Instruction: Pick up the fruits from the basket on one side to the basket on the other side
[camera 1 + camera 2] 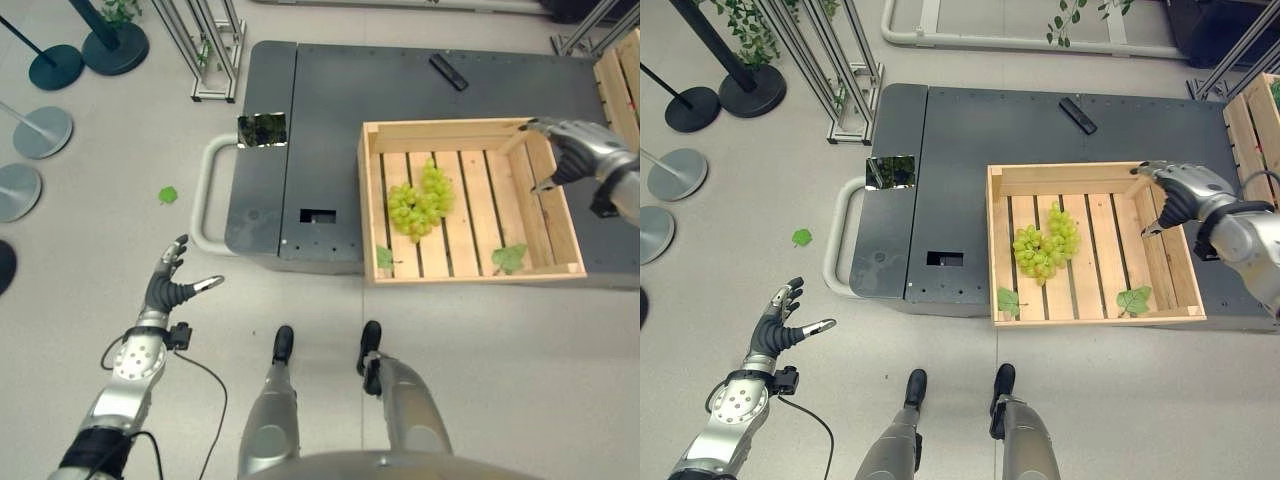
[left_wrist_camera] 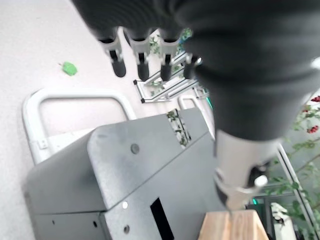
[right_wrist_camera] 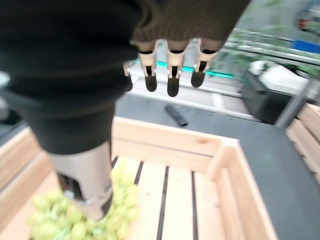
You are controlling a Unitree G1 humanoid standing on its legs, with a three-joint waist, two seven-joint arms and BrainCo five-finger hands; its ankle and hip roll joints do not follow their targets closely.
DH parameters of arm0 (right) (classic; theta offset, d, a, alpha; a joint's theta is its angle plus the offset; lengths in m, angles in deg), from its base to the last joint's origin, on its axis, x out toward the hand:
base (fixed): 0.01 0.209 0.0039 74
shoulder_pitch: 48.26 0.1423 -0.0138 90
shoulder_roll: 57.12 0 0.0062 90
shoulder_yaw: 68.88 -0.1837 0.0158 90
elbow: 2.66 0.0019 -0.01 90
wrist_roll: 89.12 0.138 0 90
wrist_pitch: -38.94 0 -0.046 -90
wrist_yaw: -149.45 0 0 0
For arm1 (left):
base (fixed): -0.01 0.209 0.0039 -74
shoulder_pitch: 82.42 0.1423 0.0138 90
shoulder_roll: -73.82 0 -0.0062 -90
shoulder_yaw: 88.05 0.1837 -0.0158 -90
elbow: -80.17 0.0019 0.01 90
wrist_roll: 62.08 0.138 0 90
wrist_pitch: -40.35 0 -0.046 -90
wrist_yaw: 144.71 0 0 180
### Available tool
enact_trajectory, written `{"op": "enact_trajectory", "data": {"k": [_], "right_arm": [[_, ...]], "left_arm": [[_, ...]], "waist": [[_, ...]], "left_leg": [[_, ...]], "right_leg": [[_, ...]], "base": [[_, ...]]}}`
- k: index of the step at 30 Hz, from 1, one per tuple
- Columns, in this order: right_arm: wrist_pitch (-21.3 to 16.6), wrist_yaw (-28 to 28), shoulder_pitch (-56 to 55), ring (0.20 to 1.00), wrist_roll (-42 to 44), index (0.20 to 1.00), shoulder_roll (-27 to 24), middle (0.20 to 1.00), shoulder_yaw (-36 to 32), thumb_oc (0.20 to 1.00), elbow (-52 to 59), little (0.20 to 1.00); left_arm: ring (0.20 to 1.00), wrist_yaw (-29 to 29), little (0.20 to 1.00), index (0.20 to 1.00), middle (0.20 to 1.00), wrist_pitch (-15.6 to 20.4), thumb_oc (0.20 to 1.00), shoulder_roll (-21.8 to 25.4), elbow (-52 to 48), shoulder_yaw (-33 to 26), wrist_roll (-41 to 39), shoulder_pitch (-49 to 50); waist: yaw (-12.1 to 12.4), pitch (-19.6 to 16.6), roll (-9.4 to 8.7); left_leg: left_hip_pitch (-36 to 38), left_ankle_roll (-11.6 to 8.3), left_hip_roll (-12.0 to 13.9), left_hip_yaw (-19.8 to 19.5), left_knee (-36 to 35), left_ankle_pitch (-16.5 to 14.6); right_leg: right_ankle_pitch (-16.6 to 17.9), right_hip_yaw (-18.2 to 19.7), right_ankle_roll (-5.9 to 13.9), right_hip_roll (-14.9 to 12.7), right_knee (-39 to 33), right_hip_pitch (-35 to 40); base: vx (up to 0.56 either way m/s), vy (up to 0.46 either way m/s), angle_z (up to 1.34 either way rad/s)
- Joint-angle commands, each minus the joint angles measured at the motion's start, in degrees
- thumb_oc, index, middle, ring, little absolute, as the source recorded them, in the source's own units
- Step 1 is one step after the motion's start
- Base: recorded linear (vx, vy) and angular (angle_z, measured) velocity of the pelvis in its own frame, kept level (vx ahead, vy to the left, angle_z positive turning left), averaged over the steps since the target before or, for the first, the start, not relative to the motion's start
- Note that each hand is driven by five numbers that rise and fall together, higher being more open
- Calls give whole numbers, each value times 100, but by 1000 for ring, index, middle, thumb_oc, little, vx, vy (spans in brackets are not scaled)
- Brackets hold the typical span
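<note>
A bunch of green grapes (image 1: 420, 205) lies on the slats of a light wooden crate (image 1: 440, 130) on the dark grey cart (image 1: 320, 120). My right hand (image 1: 565, 150) hovers over the crate's far right corner, open and holding nothing. In the right wrist view its fingers (image 3: 171, 75) hang straight above the crate's back wall (image 3: 170, 145), with the grapes (image 3: 75, 220) below the thumb. My left hand (image 1: 170, 285) is open over the floor at the lower left, close to the cart. A second slatted crate (image 1: 622, 80) stands at the far right edge.
Two green leaves (image 1: 510, 258) lie in the crate's near corners. A black remote (image 1: 448, 71) rests on the cart behind it. The cart has a white push handle (image 1: 205, 195) on its left. A leaf (image 1: 168, 195) lies on the floor; round stand bases (image 1: 42, 130) are at far left.
</note>
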Motion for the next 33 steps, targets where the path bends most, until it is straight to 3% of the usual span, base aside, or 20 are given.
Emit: {"op": "enact_trajectory", "data": {"k": [1,9,26,33], "right_arm": [[76,-22,995,1000,-594,1000,15,1000,775,1000,-97,1000],[171,-13,1680,1000,-798,1000,427,1000,1394,1000,-512,1000],[369,-159,2105,1000,-1426,1000,1067,1000,1916,1000,-1080,1000],[349,-30,2097,1000,-1364,1000,1116,1000,2021,1000,-1125,1000]], "left_arm": [[1000,-165,1000,1000,1000,108,1000,332,-183,97,284,-239],[1000,-343,1000,1000,1000,85,1000,274,-176,162,292,-472],[1000,-633,1000,1000,1000,122,1000,133,-282,248,239,-633],[1000,-681,1000,1000,1000,145,1000,69,-333,246,181,-679]], "waist": [[135,233,-196],[191,701,-150],[220,706,-136],[231,706,-108]], "left_leg": [[395,165,-65,-86,-212,-162],[26,165,-91,-114,-164,-82],[-1076,174,-119,-128,-70,-5],[-1317,149,-139,-187,-111,52]], "right_leg": [[-79,148,874,-290,377,-119],[-8,209,851,-351,506,-618],[59,297,832,-456,675,-1807],[21,277,812,-502,763,-2068]], "base": [[-37,-41,1],[-41,-25,1],[-11,-5,2],[2,-7,1]]}}
